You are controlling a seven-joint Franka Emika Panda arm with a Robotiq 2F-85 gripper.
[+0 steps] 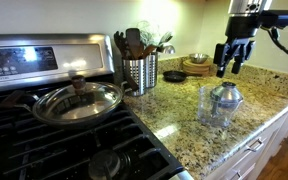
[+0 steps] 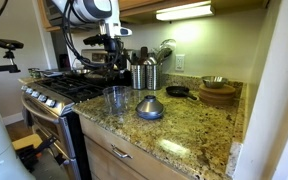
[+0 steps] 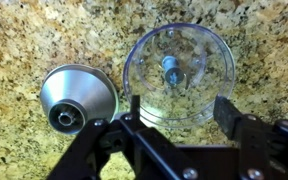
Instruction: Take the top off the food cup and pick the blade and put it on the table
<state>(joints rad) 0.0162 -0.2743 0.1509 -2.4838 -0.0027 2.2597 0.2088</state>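
Nearest the wrist camera, the gripper [image 3: 179,112] hangs with its 2 fingers [image 3: 225,108] spread wide and nothing between them, one to the left and one to the right of the near rim of the food cup [image 3: 212,60]. That centring suits a straight descent onto the blade [image 3: 171,68], which stands upright on the middle of the cup floor as a small spindle seen end-on. The cup is open, so step 1 looks done: the top [image 3: 77,97] sits on the table [image 3: 24,40] just left of the cup, flared rim down and hub up, close by but probably clear of the fingers' path. I judge the blade pick to be the step in hand, and the wide jaws would have to close a long way for so thin a shaft. The wrist view alone shows the blade and how it lines up between the fingers, but it gives no height. In an exterior view the gripper [image 1: 230,68] is seen well above the cup [image 1: 208,108], with the top [image 1: 226,97] beside it, and the blade is too faint to make out through the clear wall. Farther off, that view also shows the steel utensil holder [image 1: 139,72] and the lidded pan [image 1: 79,100] on the stove [image 1: 44,140], all well apart from the work.
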